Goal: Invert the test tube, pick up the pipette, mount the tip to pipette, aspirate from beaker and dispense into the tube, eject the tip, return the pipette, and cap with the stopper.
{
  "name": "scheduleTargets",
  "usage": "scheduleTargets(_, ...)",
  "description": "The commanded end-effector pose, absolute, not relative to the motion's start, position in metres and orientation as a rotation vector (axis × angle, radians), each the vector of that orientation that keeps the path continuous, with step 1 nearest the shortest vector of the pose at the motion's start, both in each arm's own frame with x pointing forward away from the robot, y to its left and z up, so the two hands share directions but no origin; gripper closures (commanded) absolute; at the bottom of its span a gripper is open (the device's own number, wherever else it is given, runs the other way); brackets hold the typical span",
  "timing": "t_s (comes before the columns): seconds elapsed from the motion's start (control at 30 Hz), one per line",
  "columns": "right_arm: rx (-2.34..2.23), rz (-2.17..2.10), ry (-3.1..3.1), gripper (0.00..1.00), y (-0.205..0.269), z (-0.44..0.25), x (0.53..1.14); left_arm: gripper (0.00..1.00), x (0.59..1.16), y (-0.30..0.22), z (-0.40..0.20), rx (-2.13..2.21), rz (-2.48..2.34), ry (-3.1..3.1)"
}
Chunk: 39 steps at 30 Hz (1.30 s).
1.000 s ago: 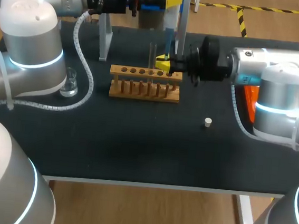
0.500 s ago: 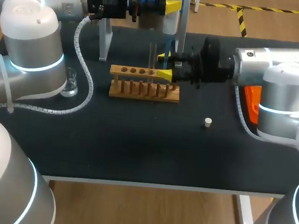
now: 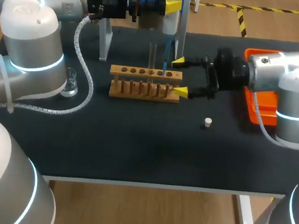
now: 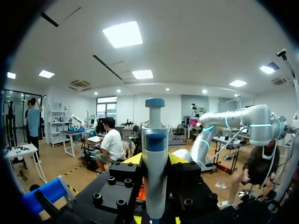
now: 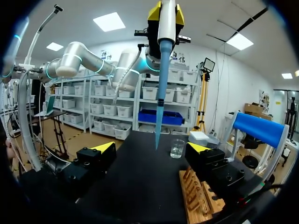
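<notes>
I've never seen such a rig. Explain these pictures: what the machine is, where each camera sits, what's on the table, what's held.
This is a two-armed robot at a black table. One picture looks down from above and behind it; the two round ones come from a camera on each wrist. The left gripper is shut on a pipette with a blue tip, hanging by a wooden rack with one upright test tube. The right gripper is open beside the rack. Also on the table: a glass beaker, a small white stopper and an orange tray.
</notes>
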State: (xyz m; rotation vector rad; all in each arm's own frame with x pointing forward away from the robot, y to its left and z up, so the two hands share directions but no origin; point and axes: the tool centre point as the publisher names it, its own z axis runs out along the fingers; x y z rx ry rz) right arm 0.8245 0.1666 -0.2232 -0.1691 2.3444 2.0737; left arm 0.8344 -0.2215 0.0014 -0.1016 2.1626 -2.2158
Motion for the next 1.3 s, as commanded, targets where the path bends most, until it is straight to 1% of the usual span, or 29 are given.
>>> scheduleTargets(0.03,-0.163,2.062,2.347,0.0,0.15,-0.222,0.815,1.0,0.835,-0.222,0.001,-0.102,-2.218,2.158)
scheduleTargets(0.97,-0.163,2.062,2.347,0.0,0.15,-0.222,0.815,1.0,0.835,-0.222,0.001,-0.102,-2.218,2.158)
scheduleTargets(1.3,-0.163,2.062,2.347,0.0,0.15,-0.222,0.815,1.0,0.833,-0.145,-0.015,-0.074,-2.135,2.101)
